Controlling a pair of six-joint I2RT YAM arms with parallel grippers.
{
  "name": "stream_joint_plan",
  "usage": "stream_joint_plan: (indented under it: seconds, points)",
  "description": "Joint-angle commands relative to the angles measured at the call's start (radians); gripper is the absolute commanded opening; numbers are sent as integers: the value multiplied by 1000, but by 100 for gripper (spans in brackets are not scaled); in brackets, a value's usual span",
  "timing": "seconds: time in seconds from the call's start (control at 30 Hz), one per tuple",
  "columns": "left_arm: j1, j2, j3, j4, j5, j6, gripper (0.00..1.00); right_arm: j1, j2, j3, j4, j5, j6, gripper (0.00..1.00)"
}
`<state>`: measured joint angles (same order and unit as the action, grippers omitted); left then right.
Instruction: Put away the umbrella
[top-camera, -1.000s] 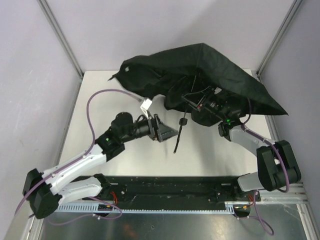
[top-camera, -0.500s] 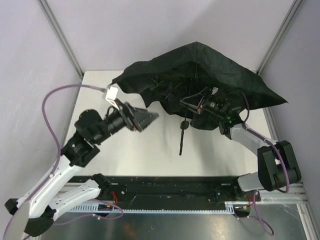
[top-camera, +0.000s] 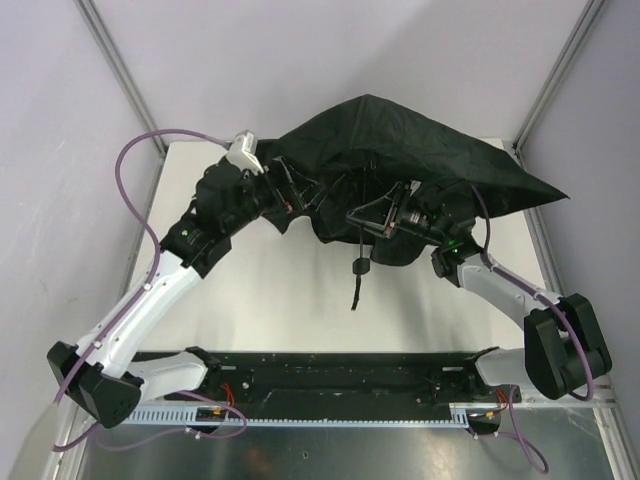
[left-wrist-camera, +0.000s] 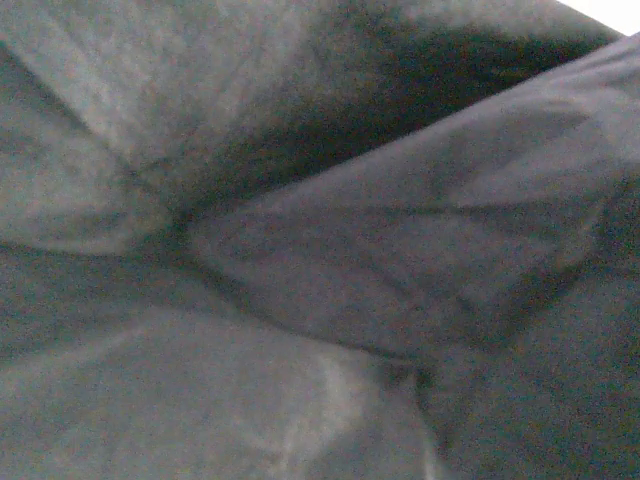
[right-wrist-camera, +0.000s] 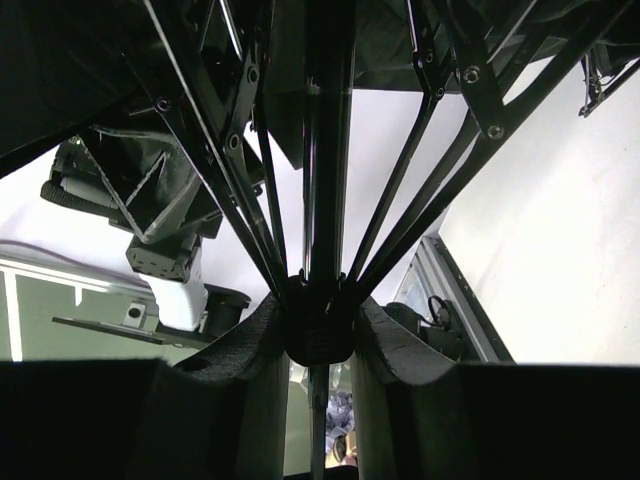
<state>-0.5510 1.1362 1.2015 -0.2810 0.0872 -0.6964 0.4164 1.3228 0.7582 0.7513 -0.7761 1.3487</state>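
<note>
Over the table (top-camera: 262, 300), one umbrella (top-camera: 420, 150)

The left arm (top-camera: 160, 290) has swung away from the middle of the worktop (top-camera: 270, 300), first out to the left and then toward the back. Its pincer (top-camera: 288, 190) now sits against the left edge of the umbrella (top-camera: 420, 150), and black cloth fills its wrist camera. The umbrella's cover has drawn in on the left, and its right tip has lifted toward the back. The handle end with its wrist loop (top-camera: 355, 285) has come slightly nearer the arm bases.
</note>
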Motion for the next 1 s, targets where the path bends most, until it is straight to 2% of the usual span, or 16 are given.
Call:
stream_joint_plan:
  seconds: [0.0, 0.03, 0.13, 0.2, 0.33, 0.47, 0.53, 0.6, 0.7, 0.8, 0.83, 0.9, 0.97]
  points:
    - [8, 38, 69, 18, -16, 58, 92, 17, -43, 29, 80, -19, -25, 0]
    - [8, 59, 81, 20, 0, 61, 84, 20, -42, 29, 88, -19, -25, 0]
    - [-6, 121, 99, 45, 56, 60, 47, 35, -32, 30, 115, -21, -29, 0]
    - [-51, 143, 95, 65, 54, 73, 32, 45, -16, 30, 126, -22, -34, 0]
    - [-212, 147, 5, 141, 8, 82, 10, 46, 17, 30, 137, -17, -60, 0]
    - [-305, 149, -128, 213, 20, 33, 3, 41, 45, 30, 150, -22, -70, 0]
    - [-311, 131, -178, 224, 10, 31, 5, 45, 54, 30, 139, -27, -85, 0]
    - [-299, 81, -226, 226, -12, 38, 17, 45, 53, 30, 104, -27, -112, 0]
    - [-258, -39, -280, 225, -34, 57, 44, 37, 38, 30, 38, -11, -163, 0]
    - [-199, -157, -331, 223, 22, 45, 73, 24, 27, 30, -12, 4, -200, 0]
    - [-184, -198, -347, 223, 49, 43, 79, 18, 26, 29, -24, 5, -208, 0]
    - [-166, -277, -375, 223, 92, 57, 87, 5, 28, 29, -43, -1, -218, 0]
    - [-161, -347, -398, 211, 116, 72, 89, -9, 33, 29, -43, -16, -219, 0]
